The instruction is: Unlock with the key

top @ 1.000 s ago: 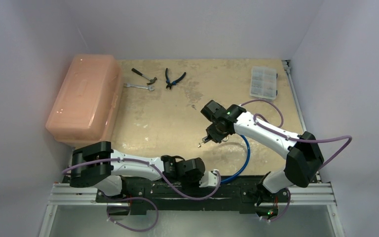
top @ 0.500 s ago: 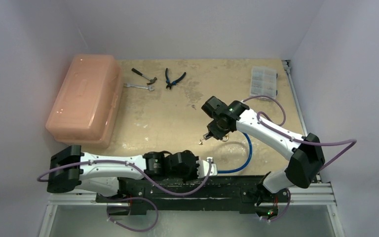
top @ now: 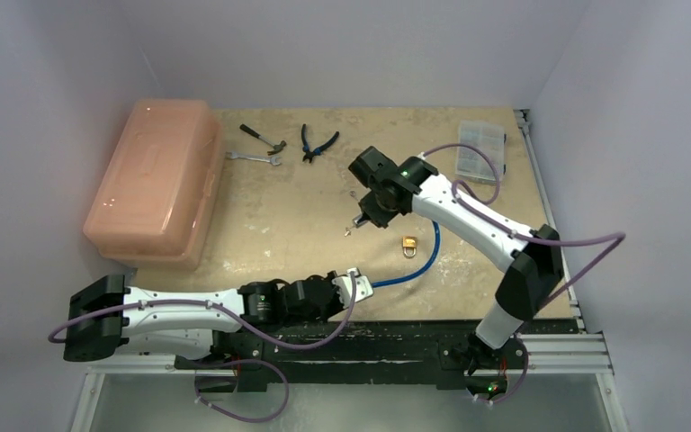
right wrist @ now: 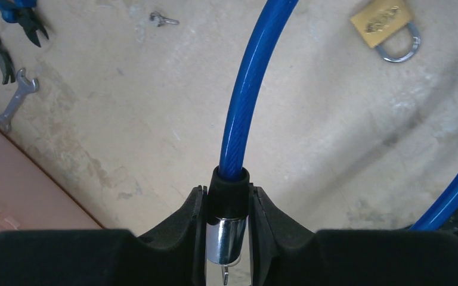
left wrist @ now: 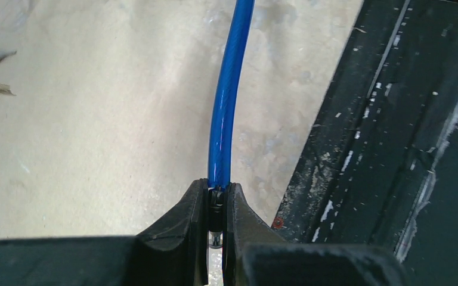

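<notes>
From above, my right gripper (top: 358, 220) and left gripper (top: 363, 285) each pinch one end of the blue cable (top: 396, 282). The brass padlock (top: 408, 244) lies just beside its curve. At my left wrist, the jaws press together on the cable's thin tip. At my right wrist, the jaws clamp its black collar. The key (right wrist: 161, 19) sticks out of the cable's silver lock end in my right gripper.
</notes>
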Robot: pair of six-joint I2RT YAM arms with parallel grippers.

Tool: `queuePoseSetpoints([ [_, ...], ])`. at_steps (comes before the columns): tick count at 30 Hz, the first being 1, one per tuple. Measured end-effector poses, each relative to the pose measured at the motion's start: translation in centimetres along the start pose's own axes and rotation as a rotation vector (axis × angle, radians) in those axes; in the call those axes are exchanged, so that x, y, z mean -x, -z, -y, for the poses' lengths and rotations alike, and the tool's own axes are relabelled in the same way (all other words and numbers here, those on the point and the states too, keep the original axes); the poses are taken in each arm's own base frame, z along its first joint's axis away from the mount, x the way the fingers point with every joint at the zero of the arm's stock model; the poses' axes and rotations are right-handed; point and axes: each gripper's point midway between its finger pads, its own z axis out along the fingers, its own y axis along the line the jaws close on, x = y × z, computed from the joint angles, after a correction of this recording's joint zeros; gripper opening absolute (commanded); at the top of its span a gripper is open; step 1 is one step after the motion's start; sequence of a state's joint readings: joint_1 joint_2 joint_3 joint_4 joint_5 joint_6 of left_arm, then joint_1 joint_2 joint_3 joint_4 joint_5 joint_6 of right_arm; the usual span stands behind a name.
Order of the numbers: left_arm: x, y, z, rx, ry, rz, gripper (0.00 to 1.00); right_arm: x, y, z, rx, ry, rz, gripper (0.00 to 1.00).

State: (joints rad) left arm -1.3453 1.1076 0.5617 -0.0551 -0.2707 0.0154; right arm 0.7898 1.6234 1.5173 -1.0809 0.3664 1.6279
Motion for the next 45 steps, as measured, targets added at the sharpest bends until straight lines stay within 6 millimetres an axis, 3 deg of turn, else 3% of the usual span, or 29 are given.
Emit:
queuePoseSetpoints([
  [3,-0.8,0.0,-1.0,0.056,0.054,0.008,0.00,-0.5,-1.0,-2.0,0.002,0.022,0.002,0.00],
  [13,-3.8,0.5,-3.4,0.211,0.226,0.007,0.00,-3.3,-4.0,-6.2,-0.008,0.113,-0.005,0.00],
  [20,-4.6,1.1,-4.5,0.297,0.357,0.042,0.00,-7.8,-5.3,-10.7,0.074,0.266,-0.019,0.00],
  [27,-5.4,2.0,-6.2,0.412,0.503,0.087,0.00,-12.7,-6.5,-13.7,0.195,0.457,-0.044,0.00],
  [39,-8.3,3.6,-7.6,0.564,0.691,0.083,0.00,-19.7,-8.2,-17.1,0.417,0.639,-0.099,0.00],
  [45,-9.2,3.7,-7.7,0.588,0.728,0.069,0.00,-21.9,-11.2,-18.1,0.491,0.717,-0.095,0.00],
])
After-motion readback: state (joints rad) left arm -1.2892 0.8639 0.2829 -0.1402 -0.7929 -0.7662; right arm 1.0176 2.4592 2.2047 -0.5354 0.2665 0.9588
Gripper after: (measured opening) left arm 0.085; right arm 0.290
